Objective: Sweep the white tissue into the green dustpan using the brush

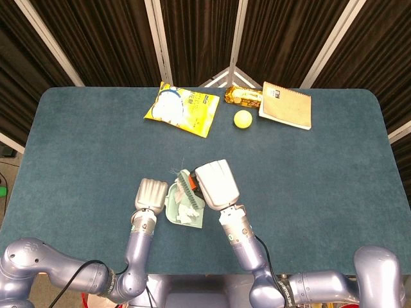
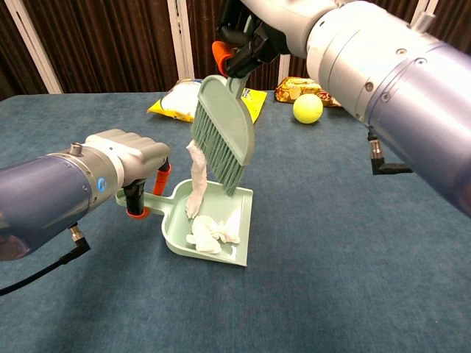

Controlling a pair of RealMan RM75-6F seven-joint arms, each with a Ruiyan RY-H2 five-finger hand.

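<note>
My left hand (image 2: pixel 125 158) (image 1: pixel 149 196) grips the handle of the green dustpan (image 2: pixel 213 228) (image 1: pixel 182 212), which rests on the table. Crumpled white tissue (image 2: pixel 212 232) lies inside the pan. My right hand (image 2: pixel 254 29) (image 1: pixel 216 185) holds the green brush (image 2: pixel 221 136) (image 1: pixel 187 190) by its handle, lifted above the pan with its bristles pointing down. A strip of white tissue (image 2: pixel 196 180) hangs from the bristles down into the pan.
Far across the blue table (image 1: pixel 308 179) lie a yellow snack bag (image 1: pixel 182 108), a yellow ball (image 1: pixel 243 119), a gold packet (image 1: pixel 243 96) and a spiral notebook (image 1: pixel 286 105). Dark curtains stand behind the table.
</note>
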